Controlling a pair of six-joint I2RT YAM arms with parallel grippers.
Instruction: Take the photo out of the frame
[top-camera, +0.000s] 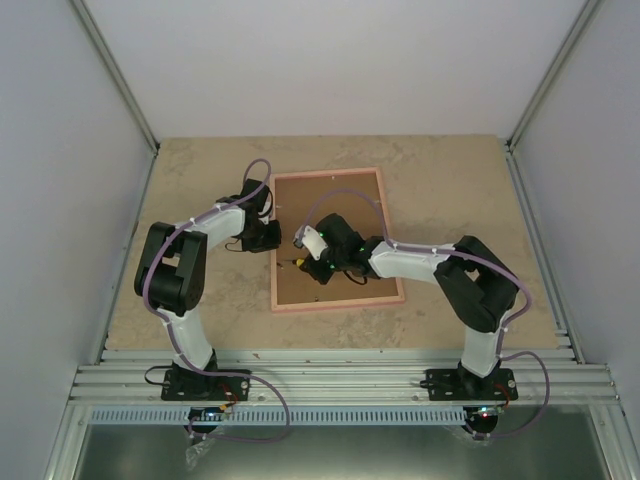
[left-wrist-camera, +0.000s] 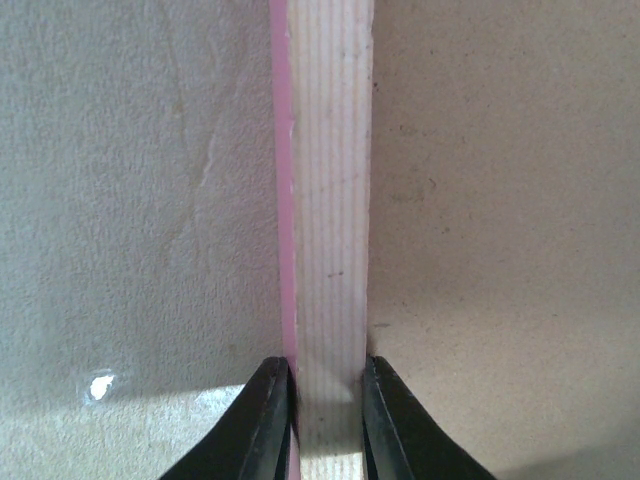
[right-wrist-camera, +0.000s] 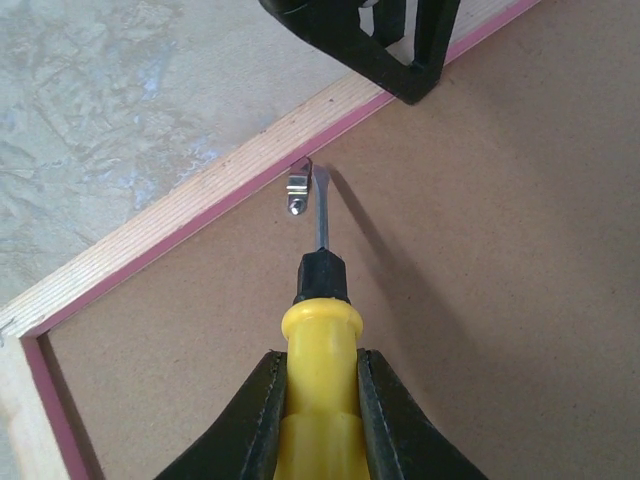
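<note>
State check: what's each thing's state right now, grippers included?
frame, face down, back up
backing board, seated in frame
metal clip, at board's edge, blade tip beside it
screwdriver, gripped, blade at the clip
left gripper, shut on frame rail
right gripper, shut on screwdriver
photo, hidden

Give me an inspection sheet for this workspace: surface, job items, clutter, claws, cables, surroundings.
Surface: table, beige and mottled.
Job's things: frame lies face down with its brown backing up; photo not in view.
Clutter: nothing seen.
Grippers: left claw shut on the frame's left rail; right claw shut on a yellow-handled screwdriver, its tip at a small metal tab beside that same rail.
Cables: lilac cables run along both arms; one loops over the frame.
Surroundings: grey walls on three sides; metal rails at the near edge.
</note>
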